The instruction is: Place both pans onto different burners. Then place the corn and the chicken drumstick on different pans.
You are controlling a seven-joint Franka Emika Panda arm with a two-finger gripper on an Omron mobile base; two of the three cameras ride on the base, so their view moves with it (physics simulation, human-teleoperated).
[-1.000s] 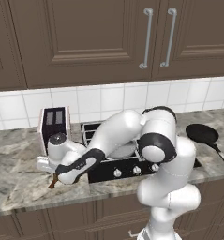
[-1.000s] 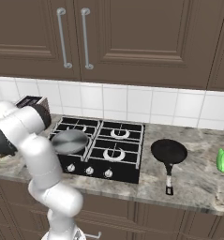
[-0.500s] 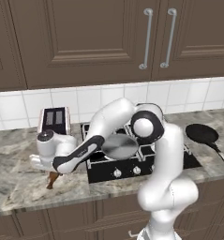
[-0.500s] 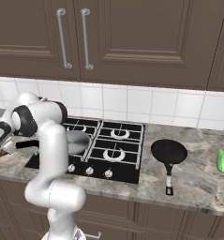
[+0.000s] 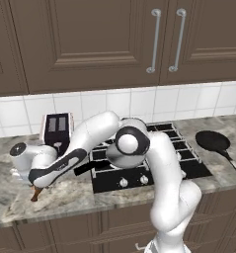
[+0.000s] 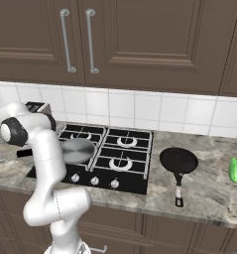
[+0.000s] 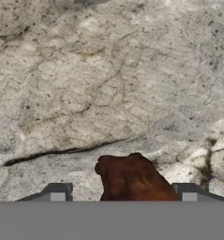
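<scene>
Claw (image 5: 36,189) reaches far left, low over the marbled tabletop (image 5: 11,202), with the chicken drumstick (image 7: 134,180) seated between its two tips in the hand view; the meat meets the right tip, with a visible gap only at the left, and has moved along with the claw, so it appears held.

Largest items first. Hob (image 6: 121,154): the silvery-grey pan (image 6: 76,150) rests on the front-left burner, its black handle pointing toward the arm. Black pan (image 6: 179,160): off the hob, on the tabletop to the right, so one pan placement appears outstanding. Green item (image 6: 235,169), likely the corn: far right, well apart from both pans. Drumstick: left of the hob, below the toaster (image 5: 57,129), its brown tip showing under the claw in the left base view.

Risks, as judged:
- Tapered, rounded meat may slip or pivot between the tips if gripped near the end.
- Carrying toward the hob, the extended arm could strike the pan handle and shift the pan off its burner.
- Delivering food before the black pan is set breaks the order.
</scene>
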